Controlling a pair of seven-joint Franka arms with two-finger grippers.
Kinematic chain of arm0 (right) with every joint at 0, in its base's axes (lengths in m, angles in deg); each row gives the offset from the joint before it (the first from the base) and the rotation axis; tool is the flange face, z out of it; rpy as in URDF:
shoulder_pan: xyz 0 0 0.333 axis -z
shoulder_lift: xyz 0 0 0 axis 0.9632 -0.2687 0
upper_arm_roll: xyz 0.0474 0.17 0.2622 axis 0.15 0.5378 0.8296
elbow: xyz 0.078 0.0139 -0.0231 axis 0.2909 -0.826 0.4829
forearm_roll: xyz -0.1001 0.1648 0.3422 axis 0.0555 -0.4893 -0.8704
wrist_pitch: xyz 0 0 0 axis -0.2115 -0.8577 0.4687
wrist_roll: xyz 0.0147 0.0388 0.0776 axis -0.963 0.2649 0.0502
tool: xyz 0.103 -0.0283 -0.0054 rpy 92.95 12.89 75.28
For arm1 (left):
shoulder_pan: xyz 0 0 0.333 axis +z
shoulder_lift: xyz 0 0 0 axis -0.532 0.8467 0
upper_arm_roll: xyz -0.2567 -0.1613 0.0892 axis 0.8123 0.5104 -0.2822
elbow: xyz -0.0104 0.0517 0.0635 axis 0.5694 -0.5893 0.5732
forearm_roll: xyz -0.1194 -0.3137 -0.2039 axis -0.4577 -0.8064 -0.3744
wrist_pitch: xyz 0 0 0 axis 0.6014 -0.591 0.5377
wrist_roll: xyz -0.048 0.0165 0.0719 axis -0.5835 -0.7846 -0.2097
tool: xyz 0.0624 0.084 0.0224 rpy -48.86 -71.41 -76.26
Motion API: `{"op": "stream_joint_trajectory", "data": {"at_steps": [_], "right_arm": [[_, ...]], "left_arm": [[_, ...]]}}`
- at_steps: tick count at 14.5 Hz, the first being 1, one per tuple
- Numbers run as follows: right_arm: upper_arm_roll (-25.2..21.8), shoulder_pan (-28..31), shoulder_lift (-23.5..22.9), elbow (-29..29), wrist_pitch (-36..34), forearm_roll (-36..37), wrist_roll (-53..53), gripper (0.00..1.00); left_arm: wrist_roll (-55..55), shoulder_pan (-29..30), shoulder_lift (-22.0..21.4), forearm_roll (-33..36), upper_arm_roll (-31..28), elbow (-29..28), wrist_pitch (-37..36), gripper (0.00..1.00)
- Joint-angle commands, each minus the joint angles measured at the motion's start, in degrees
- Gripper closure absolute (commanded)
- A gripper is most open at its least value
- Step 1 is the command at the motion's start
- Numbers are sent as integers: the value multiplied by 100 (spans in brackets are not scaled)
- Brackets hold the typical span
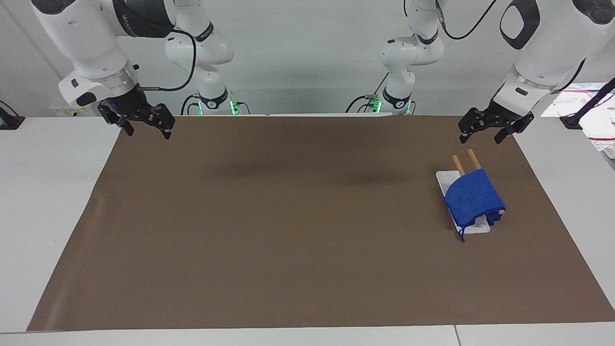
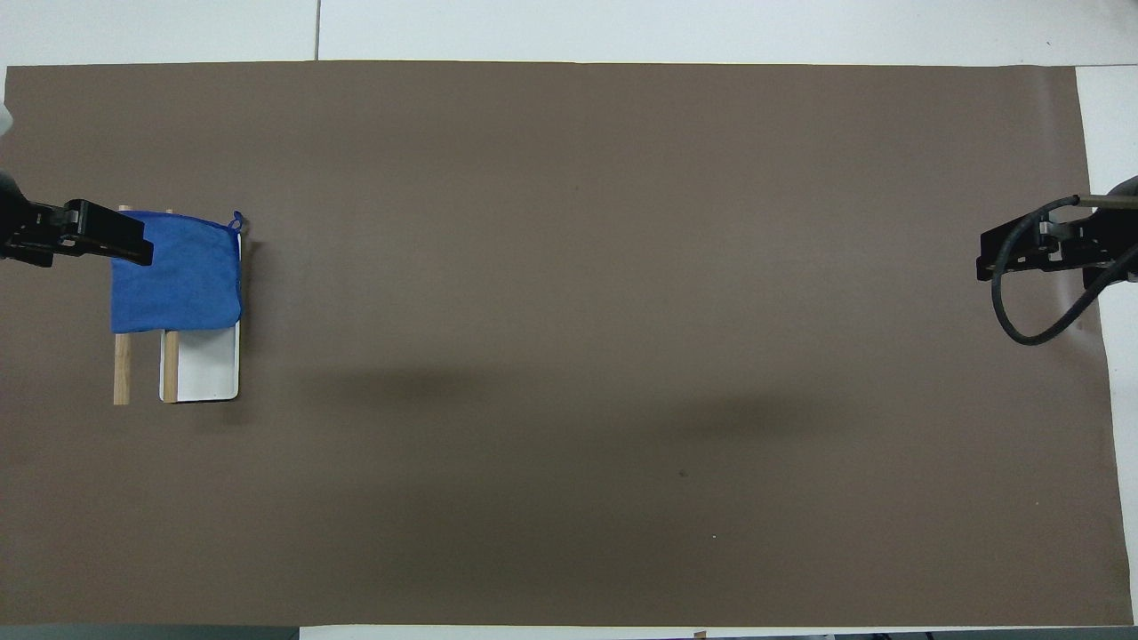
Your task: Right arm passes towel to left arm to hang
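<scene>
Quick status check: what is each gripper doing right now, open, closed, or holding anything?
Left gripper: open, empty, over the brown mat near the hung blue cloth towel.
Right gripper: open, empty, waiting.

The small bright blue soft cloth towel [image 1: 473, 203] is draped over 2 slim wooden rods [image 1: 464, 162] set on a flat white rectangular tray [image 2: 209, 366], toward the left arm's end of the brown-covered counter [image 1: 288, 230]. It hangs folded across both rods, covering the rod ends farther from the robots, with a thin blue loop dangling from one corner.
</scene>
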Motion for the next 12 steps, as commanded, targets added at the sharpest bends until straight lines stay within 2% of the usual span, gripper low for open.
{"op": "stream_joint_trajectory", "data": {"at_steps": [1,5,9,12], "right_arm": [[24,58,149,-172,47,-8,132,0],[33,58,149,-172,47,-8,132,0],[24,58,149,-172,47,-8,132,0],[33,58,158,-172,47,-8,132,0]], "left_arm": [[-311,-92,-87,71,-138,15,7,0],[-303,-716,-78,10,-797,50,-308,0],[-294,-866,-60,18,-833,33,-231,0],[-268,-761,-69,27,-815,-2,-169,0]]}}
